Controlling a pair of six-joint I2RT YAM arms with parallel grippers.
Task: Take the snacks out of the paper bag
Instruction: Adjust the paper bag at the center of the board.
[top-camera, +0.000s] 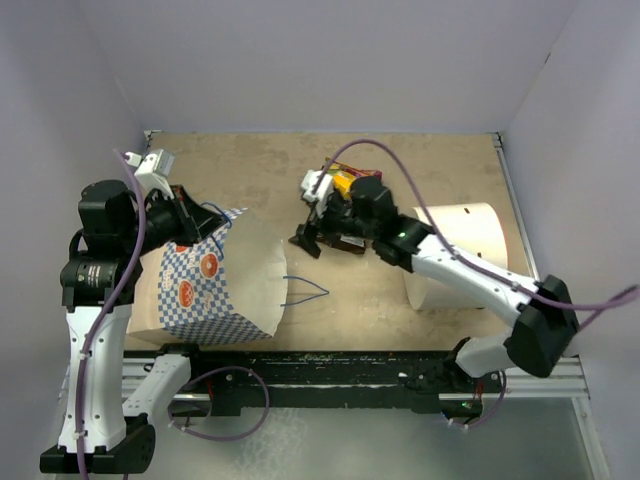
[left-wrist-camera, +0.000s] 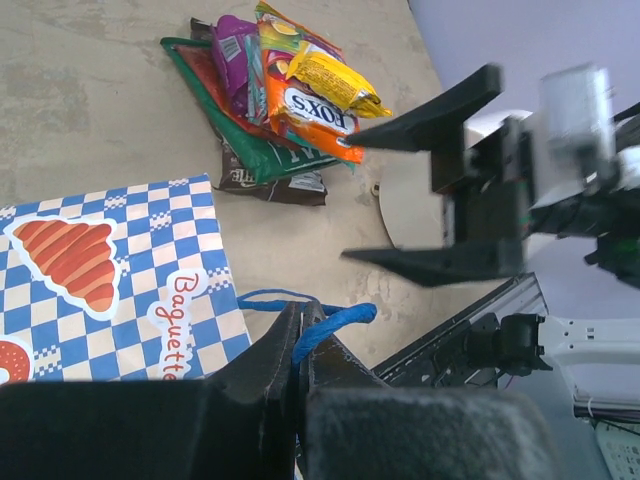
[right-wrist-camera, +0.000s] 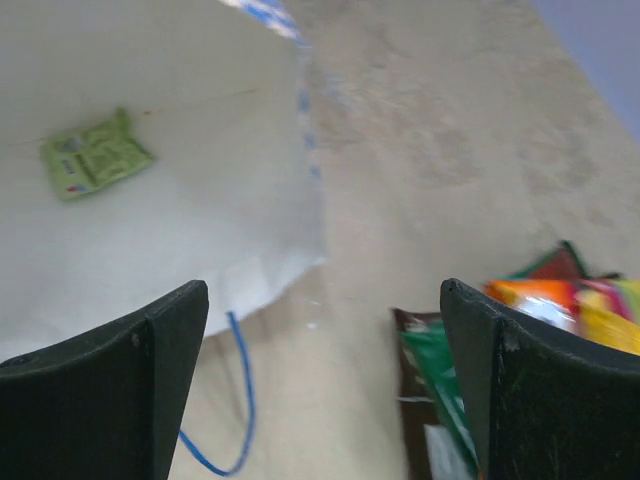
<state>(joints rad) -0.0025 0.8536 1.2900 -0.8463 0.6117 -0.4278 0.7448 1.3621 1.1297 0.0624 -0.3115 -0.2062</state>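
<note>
Lying inside paper bag (right-wrist-camera: 200, 230): one green packet (right-wrist-camera: 95, 155)

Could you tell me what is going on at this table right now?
The left gripper is shut on the blue string handle of the paper bag, which lies on its side with its mouth toward the right arm. The right gripper is open and empty, between the bag's mouth and a pile of snack packets on the table. One small light green packet lies inside the bag, so the emptying is not finished.
</note>
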